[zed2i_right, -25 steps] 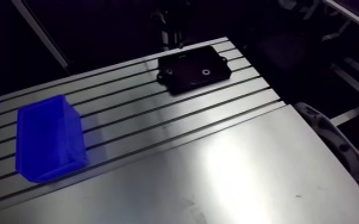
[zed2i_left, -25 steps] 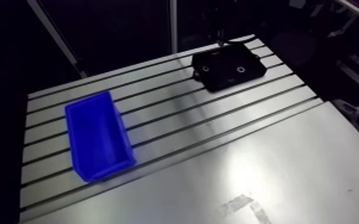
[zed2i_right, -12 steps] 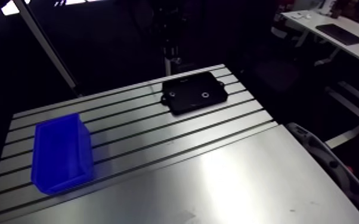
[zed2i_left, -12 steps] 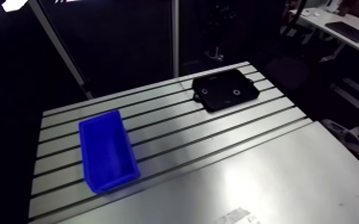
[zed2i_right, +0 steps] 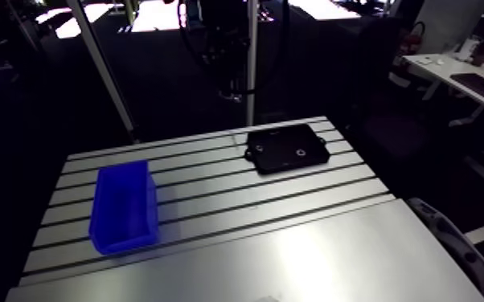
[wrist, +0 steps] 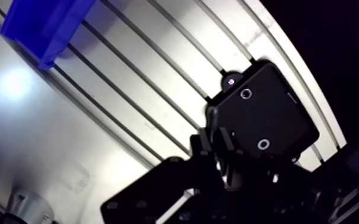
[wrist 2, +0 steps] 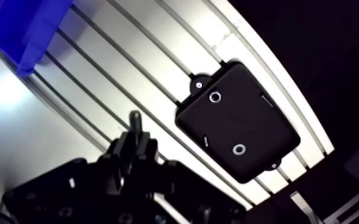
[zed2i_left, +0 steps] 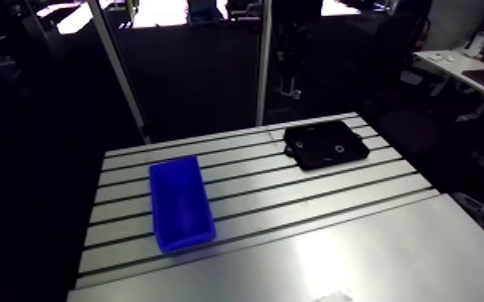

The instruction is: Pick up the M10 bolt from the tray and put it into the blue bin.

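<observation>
The black tray (zed2i_left: 326,145) lies flat near the far corner of the slotted table (zed2i_left: 358,241). It carries 2 small bright rings (wrist: 245,93). The M10 bolt itself is too small to pick out with certainty. The blue bin (zed2i_left: 180,203) stands well apart from the tray. The gripper (wrist 2: 135,134) hangs high above the table, with the tray just ahead of it. Whether it is wide, narrow or holding something, I cannot tell.
</observation>
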